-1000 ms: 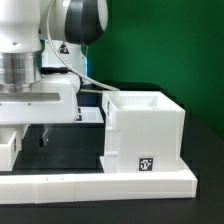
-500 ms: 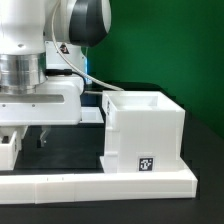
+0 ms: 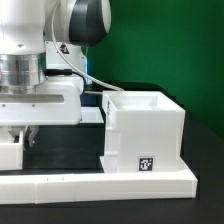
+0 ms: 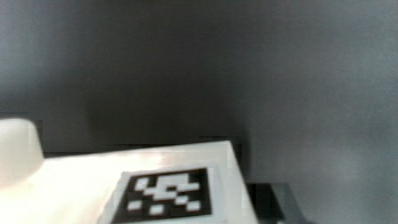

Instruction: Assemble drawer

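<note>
The white cube casing (image 3: 145,128) stands open-topped at the exterior view's right, with a square marker on its front. The drawer (image 3: 9,150) shows only as a small white part at the exterior view's far left edge. My gripper (image 3: 29,137) hangs just above the table, astride the drawer's right wall; two dark fingers show, one on each side. In the wrist view the picture is blurred: a white face with a marker tag (image 4: 169,196) fills the near part, a rounded white bump (image 4: 15,148) beside it, and one dark finger (image 4: 267,203) next to the white face. Whether the jaws hold it is unclear.
The low white border wall (image 3: 100,184) runs along the front of the dark table. A white cable (image 3: 95,88) hangs from the arm toward the casing. A green backdrop stands behind.
My gripper has stayed astride the drawer's right wall. More of the drawer shows at the left edge now. The casing has not moved.
</note>
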Motion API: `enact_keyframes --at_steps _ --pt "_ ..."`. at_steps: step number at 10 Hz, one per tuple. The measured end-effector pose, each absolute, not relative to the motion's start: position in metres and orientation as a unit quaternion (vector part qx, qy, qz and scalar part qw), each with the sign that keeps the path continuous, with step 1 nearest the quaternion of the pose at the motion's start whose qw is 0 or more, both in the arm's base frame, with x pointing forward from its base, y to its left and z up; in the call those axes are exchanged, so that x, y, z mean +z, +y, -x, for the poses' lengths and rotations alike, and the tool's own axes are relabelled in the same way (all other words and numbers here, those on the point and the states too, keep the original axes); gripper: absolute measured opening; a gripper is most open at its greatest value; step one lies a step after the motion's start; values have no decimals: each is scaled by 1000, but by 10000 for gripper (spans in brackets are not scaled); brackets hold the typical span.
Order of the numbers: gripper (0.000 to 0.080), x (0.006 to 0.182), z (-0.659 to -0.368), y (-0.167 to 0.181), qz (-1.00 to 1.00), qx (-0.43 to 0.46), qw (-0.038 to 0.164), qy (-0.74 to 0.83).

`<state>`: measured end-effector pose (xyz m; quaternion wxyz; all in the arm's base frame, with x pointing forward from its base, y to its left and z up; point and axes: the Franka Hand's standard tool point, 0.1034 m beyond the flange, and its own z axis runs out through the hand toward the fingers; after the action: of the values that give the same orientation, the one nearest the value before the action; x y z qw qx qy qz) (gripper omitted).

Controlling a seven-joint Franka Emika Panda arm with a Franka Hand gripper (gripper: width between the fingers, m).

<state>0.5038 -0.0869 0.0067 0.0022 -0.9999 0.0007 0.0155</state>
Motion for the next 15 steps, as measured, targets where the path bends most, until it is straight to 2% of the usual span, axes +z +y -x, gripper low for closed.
enact_keyframes --at_steps 9,10,12,13,15 --pt "52 7 -504 -86 1000 15 2 -1" --pt "47 12 -504 -76 1000 16 0 -21" --pt "47 33 -502 -60 997 17 7 -69" --pt "47 38 -503 -59 997 17 9 -79" --pt "47 35 -502 -59 995 19 9 -94"
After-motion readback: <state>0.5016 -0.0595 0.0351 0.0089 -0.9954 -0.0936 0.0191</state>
